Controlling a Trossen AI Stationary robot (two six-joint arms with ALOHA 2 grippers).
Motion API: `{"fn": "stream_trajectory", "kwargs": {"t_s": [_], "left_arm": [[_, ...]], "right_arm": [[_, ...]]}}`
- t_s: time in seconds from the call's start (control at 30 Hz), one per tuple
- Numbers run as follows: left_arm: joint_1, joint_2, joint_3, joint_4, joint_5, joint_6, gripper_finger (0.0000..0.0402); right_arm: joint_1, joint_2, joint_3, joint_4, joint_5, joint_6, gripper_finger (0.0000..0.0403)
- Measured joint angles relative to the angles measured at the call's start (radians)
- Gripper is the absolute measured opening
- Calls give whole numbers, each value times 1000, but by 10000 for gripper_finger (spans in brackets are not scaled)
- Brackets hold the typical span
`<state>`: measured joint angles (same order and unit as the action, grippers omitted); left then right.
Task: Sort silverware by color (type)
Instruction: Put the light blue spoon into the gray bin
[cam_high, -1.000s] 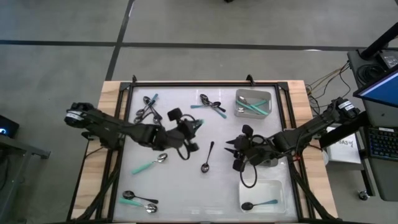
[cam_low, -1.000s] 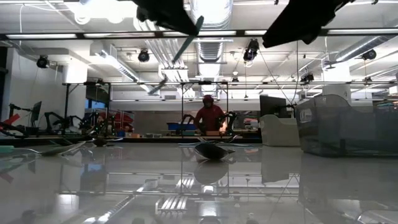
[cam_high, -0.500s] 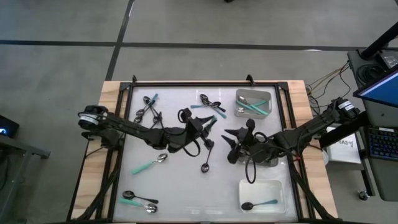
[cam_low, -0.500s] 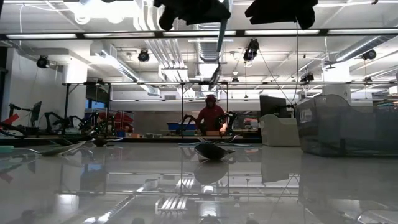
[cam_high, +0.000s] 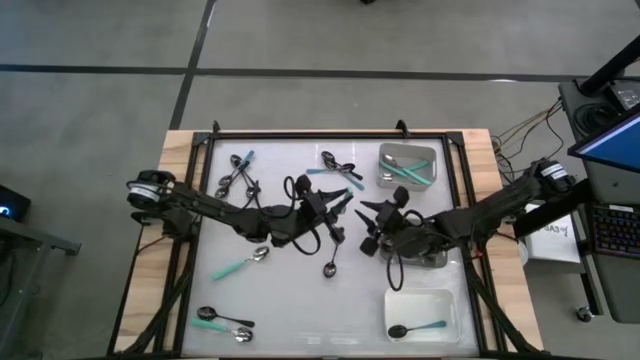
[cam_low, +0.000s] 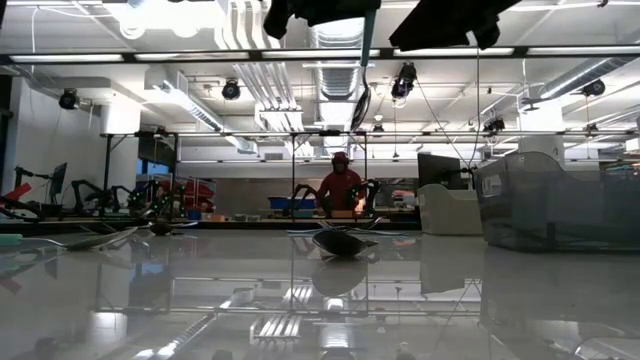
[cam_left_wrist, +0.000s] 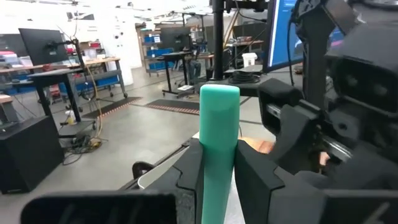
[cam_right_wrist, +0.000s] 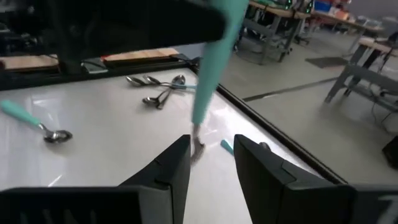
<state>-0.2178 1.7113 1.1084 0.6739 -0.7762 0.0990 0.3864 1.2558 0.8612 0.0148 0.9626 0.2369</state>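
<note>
— Where is the teal-handled spoon with the silver bowl (cam_left_wrist: 219, 149)?

— Above mid-table, pinched at its handle by the left gripper (cam_high: 335, 203). In the low view it hangs almost upright, bowl down.

— And the right gripper (cam_high: 368, 228)?

— Just beside it, fingers (cam_right_wrist: 166, 168) parted, holding nothing.

Robotics lab, open ceiling with ducts (cam_low: 300, 60) and strip lights (cam_low: 120, 57), workbenches (cam_left_wrist: 68, 65), other robot arms (cam_low: 85, 190), monitors (cam_left_wrist: 40, 43)
</note>
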Motion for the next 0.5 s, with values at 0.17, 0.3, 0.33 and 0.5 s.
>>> {"fn": "stream_trajectory", "kwargs": {"t_s": [0.17, 0.3, 0.33, 0.5], "left_arm": [[0, 1, -3, 15, -1, 25, 48], [1, 1, -3, 18, -1, 27, 48], [1, 1, -4, 19, -2, 27, 48], [1, 2, -5, 23, -1, 26, 47]], "right_arm": [[-18, 57, 0, 123, 0, -104, 116], [-36, 90, 0, 206, 10, -145, 116], [-42, 93, 0, 206, 10, -144, 116], [-66, 104, 0, 213, 18, -123, 116]]}}
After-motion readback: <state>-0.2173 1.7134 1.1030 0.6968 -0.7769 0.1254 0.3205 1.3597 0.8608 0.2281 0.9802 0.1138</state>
